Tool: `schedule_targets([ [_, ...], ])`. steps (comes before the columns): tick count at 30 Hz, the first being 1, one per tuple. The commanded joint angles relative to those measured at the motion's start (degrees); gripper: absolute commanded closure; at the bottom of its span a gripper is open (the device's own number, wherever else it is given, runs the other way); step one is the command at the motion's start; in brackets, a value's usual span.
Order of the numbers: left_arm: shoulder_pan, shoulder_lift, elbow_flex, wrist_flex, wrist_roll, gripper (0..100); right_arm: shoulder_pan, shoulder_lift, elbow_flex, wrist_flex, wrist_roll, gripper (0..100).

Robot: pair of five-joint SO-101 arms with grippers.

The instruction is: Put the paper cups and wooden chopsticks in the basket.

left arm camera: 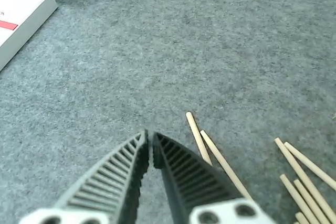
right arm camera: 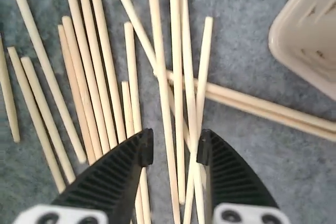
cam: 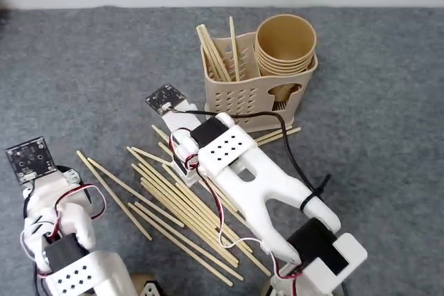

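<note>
On the grey carpet (cam: 83, 67), scattered wooden chopsticks (cam: 182, 215)

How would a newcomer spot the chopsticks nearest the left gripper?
Start at the beige basket on the far side, then drop to the loose chopstick pile before it. The pair on the pile's edge nearest the left gripper lies apart from the rest.

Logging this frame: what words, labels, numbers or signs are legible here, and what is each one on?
No text can be read in any view.
White box: a red mark and a speck of dark print at the picture's edge, too small and cut off to read.
Basket, paper cups, chopsticks: no print visible on them.
</note>
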Motion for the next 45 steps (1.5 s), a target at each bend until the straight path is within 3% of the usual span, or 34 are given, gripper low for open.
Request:
schedule_targets([
  [1, 0.3, -0.7, -2.3, -1.4, 0.3, 99, 0.5, 2.4, -0.6, -4.4, 0.7, 84.4],
  [12, 0.3, -0.7, -2.2, -1.5, 0.3, 99, 0.8, 11.5, -0.6, -11.6, 0.8, 84.9],
  [17, 0.3, -0.7, -2.2, -1.5, 0.3, 99, 0.9, 10.7, -0.6, -11.6, 0.8, 99.7],
  [34, 0.3, -0.7, -2.2, -1.5, 0.3, 99, 0.9, 9.3, -0.6, -11.0, 0.9, 96.9],
  [45, 0.3, -0.7, -2.2, -1.5, 0.3, 99, 0.6, -19.2, -0.6, 0.8, 1.9, 99.1],
])
